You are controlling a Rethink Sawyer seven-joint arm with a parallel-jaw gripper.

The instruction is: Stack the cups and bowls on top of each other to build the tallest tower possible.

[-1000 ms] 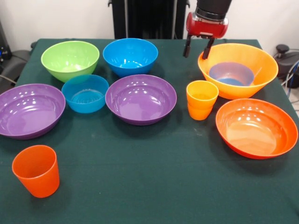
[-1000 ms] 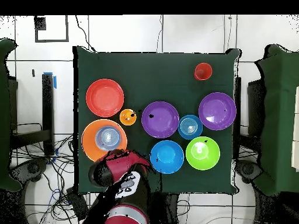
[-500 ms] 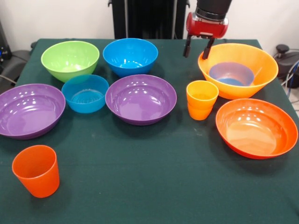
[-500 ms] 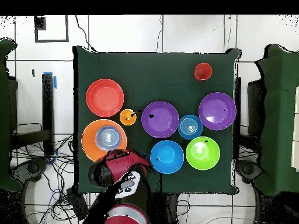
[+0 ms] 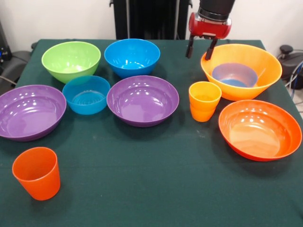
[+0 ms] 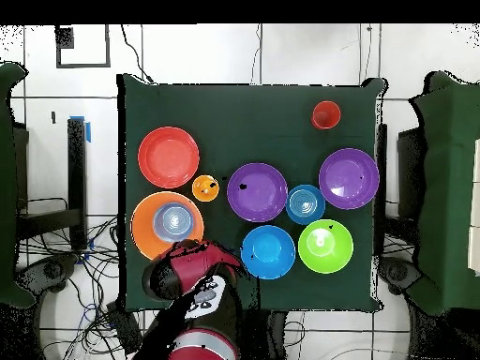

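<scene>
Progress is slim, as far as you can see: only one nesting done. Small translucent blue bowl (image 5: 234, 74) sits inside the large yellow-orange bowl (image 5: 265, 59) at the table's right side in the front view, and that pair is your tower so far.

Everything else is loose on the green tablecloth (image 5: 151, 189). Wide red-orange bowl (image 5: 259, 129) lies just in front of the yellow-orange one, w/ the yellow-orange cup (image 5: 204, 100) just beside both. Centre purple bowl (image 5: 143, 100) sits mid-table, second purple bowl (image 5: 30, 111) at the left edge, and the other small blue bowl (image 5: 86, 94) between them. Lime green bowl (image 5: 71, 60) and medium blue bowl (image 5: 132, 56) are in the back row, side by side. Red-orange cup (image 5: 37, 172) stands alone at the near left corner, well apart from the tower.

Gripper (image 5: 199, 48) hangs above the table just beside the yellow-orange bowl's rim, on the side toward the medium blue bowl. Its fingers are spread apart and they grip nothing, so you're carrying no piece right now.

Left to do, by my read: eight pieces, i.e. six bowls and both cups. You'd likely want wide bowls in first, cups last, since the cups are the smallest. The overhead view confirms the layout, w/ the arm (image 6: 192, 281) at the tower's side of the table.
</scene>
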